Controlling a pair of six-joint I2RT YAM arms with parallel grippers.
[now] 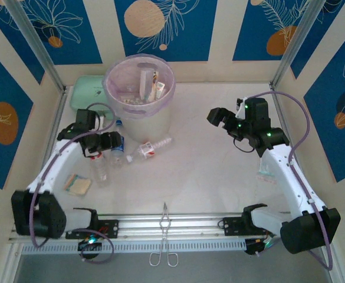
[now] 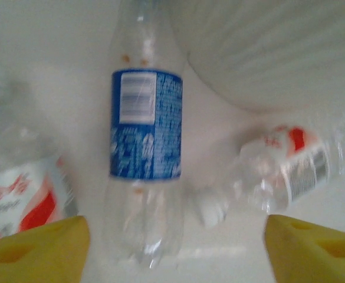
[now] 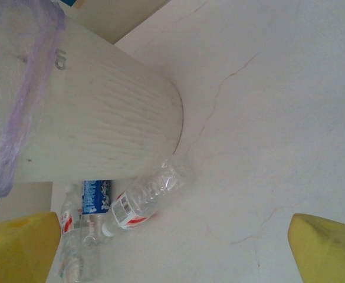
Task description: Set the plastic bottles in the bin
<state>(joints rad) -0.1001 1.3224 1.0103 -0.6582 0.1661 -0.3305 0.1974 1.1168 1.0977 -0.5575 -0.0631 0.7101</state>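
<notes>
Top view, left arm: stretched forward from its base, wrist dipped, left gripper (image 1: 109,145) low over small clear plastic bottles (image 1: 118,154) lying just beside the round white lilac-lined plastic bin (image 1: 150,121).
Top view, right arm: raised, elbow bent, right gripper (image 1: 218,115) spread wide above the pale table (image 1: 207,177), well apart from those bottles.
Left wrist view: yellow fingertips (image 2: 36,247) apart on either side of a blue-labelled clear bottle (image 2: 145,132), not touching it; red-labelled bottles (image 2: 290,168) on both flanks, bin wall behind.
Right wrist view: fingertips wide, gripping nothing; bin and three bottles lying at its foot.
</notes>
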